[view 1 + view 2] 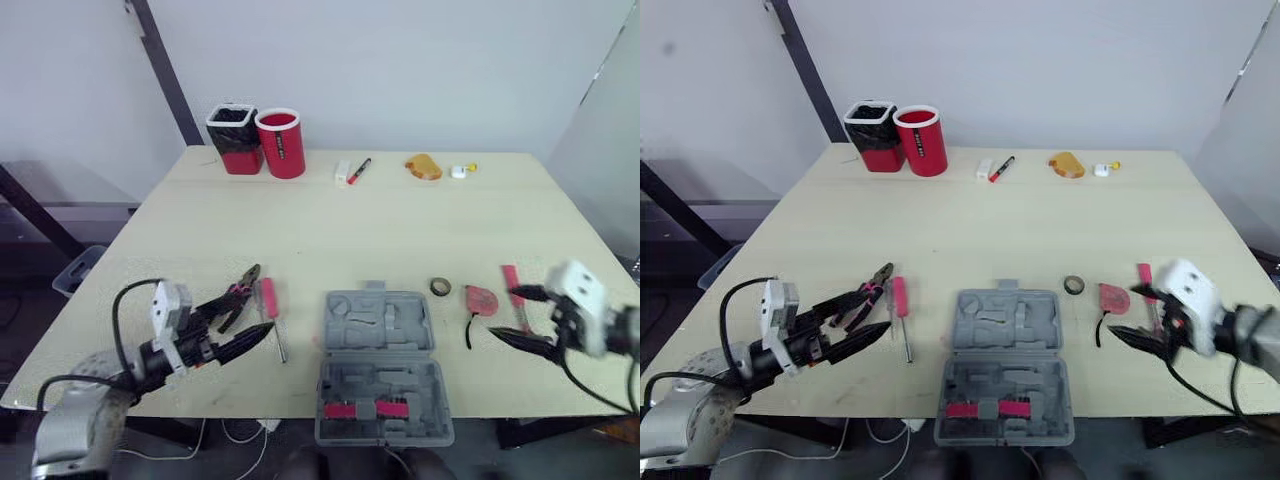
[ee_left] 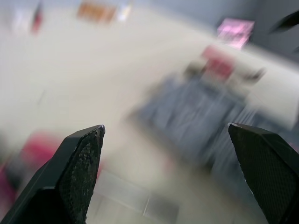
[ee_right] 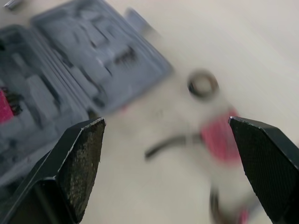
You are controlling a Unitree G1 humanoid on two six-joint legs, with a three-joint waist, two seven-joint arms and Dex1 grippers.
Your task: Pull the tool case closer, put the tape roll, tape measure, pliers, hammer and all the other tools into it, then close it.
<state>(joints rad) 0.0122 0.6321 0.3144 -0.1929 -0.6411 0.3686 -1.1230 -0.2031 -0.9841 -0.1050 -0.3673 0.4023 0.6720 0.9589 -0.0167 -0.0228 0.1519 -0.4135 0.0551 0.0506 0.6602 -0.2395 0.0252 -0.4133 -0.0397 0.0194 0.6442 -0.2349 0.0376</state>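
- Open grey tool case (image 1: pixel 380 365) lies at the table's (image 1: pixel 400 220) near edge.
- Left gripper (image 2: pixel 166 126), fingers spread and empty, hovers by the pliers (image 1: pixel 240 290) to its left.
- Right gripper (image 1: pixel 503 313), likewise spread, hovers near the tape measure (image 1: pixel 482 298).

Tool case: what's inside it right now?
The open tool case holds grey moulded slots, mostly empty, plus small pink pieces in its near half. What those pieces are is too small to tell.

The pale counter (image 1: pixel 330 230) carries an open grey tool case (image 1: pixel 380 365) near its front edge, tape roll (image 1: pixel 440 287), tape measure (image 1: pixel 481 299), pliers (image 1: pixel 240 290), screwdriver (image 1: pixel 270 310), and 2 cups (image 1: pixel 281 143) far back.
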